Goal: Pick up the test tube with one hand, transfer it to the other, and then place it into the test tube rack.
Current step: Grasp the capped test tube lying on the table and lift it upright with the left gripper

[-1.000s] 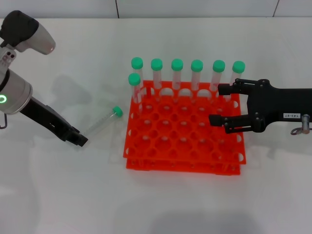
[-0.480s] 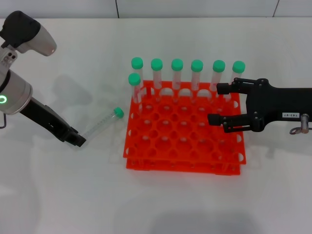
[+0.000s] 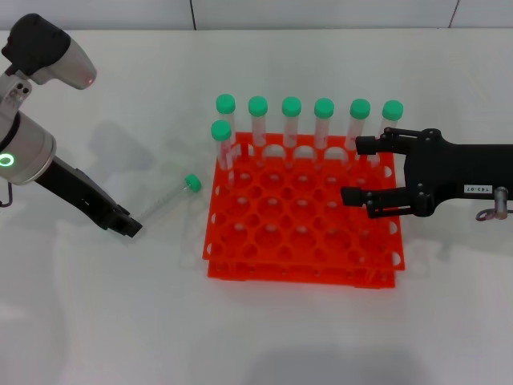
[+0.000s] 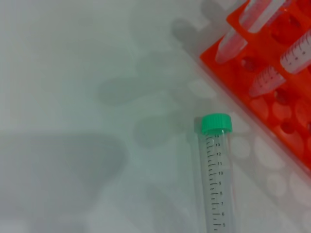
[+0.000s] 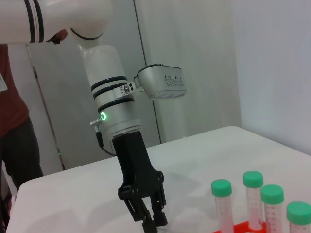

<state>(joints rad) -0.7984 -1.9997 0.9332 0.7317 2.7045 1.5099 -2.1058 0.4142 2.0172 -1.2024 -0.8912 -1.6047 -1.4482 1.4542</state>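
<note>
Head camera overhead; wrist cameras low — rack point(image 3: 303, 215) shared by all.

— What does the work stand on?

— A plain white worktop point(image 3: 264, 337), smooth and matte, with soft grey shadows lying across it. Its far edge meets a pale wall point(image 3: 321, 12) marked by thin dark vertical seams.

— And the room beyond?

— In the right wrist view, light grey wall panels point(image 5: 194, 63) rise behind the worktop, split by a dark upright joint. At the edge stands a person point(image 5: 14, 121) in a dark red top and dark trousers. The light is even and diffuse.
</note>
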